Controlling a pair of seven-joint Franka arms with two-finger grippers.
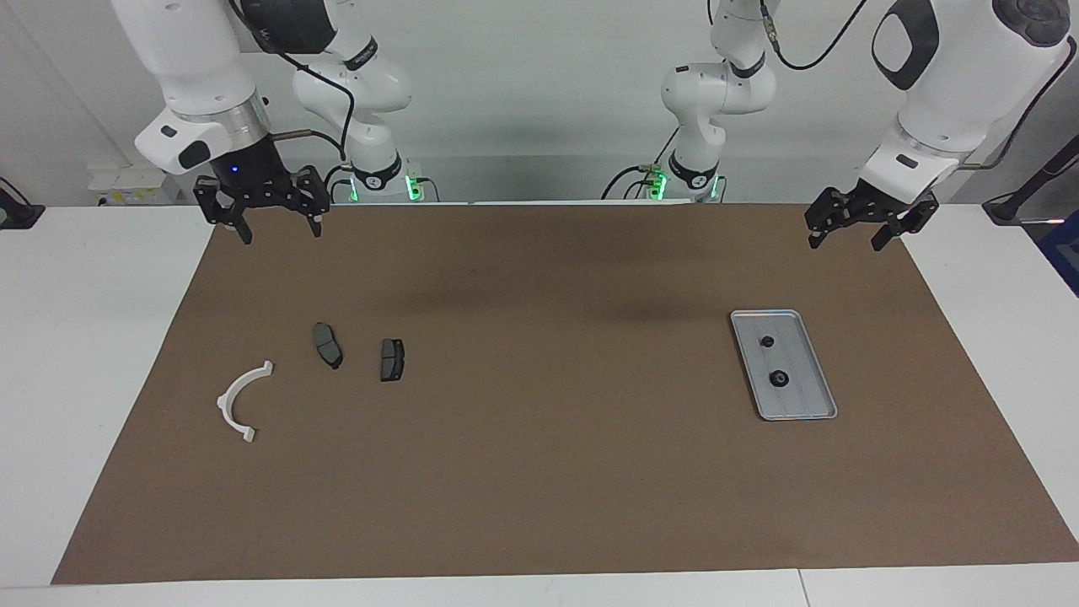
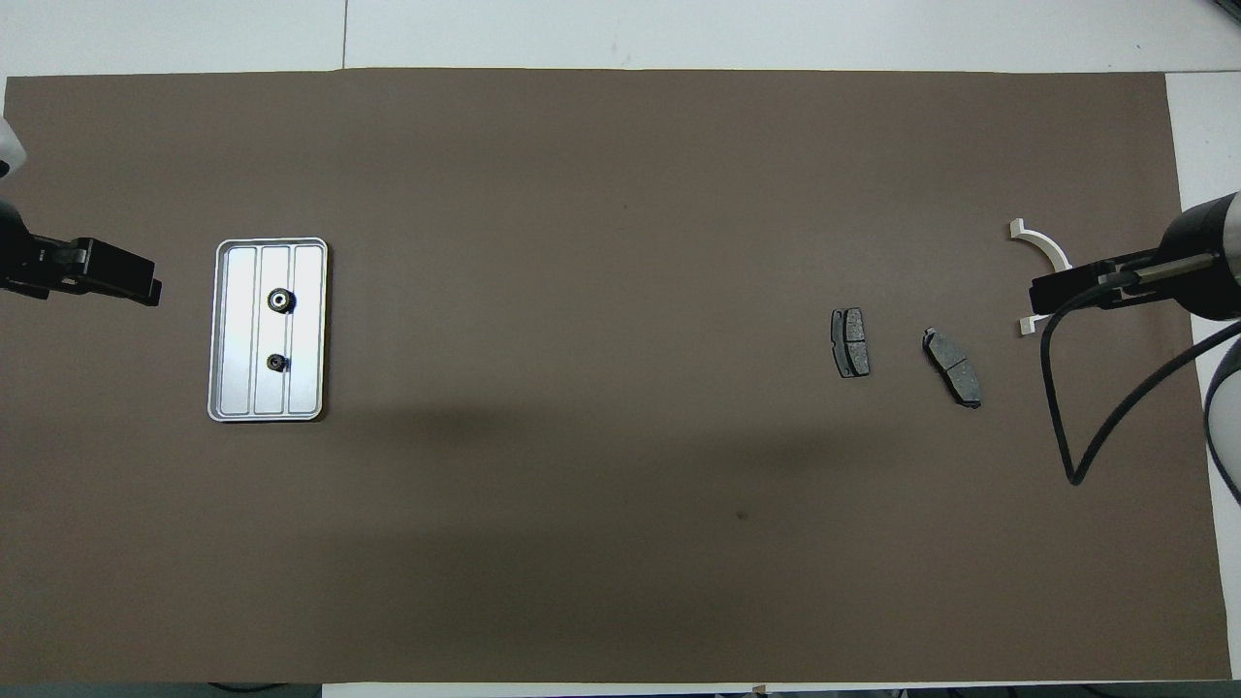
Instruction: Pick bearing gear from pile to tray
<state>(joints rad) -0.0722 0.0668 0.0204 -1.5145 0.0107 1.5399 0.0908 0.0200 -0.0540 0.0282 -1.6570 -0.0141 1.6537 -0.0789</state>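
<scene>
A brown mat covers most of the white surface. Toward the left arm's end lies the metal tray, flat on the mat, its long side running away from the robots. Two small black gears rest in it, apart from each other: the smaller gear nearer the robots, the larger gear farther from them, about mid-tray. In the overhead view the same two show as the larger gear and the smaller gear on the ridged floor of the tray.

Toward the right arm's end, well apart from the tray, the rest of the pile lies spread out. Two dark brake pads sit side by side with a gap between them: one pad is tilted, the other pad lies closer to the middle of the mat. The white curved bracket lies farther from the robots than the pads and closer to the mat's edge, touching neither.

The left gripper hangs in the air over the mat near the edge at its own end, jaws spread wide and holding nothing. The right gripper hangs over the mat's edge at its own end, jaws likewise spread wide and empty.
</scene>
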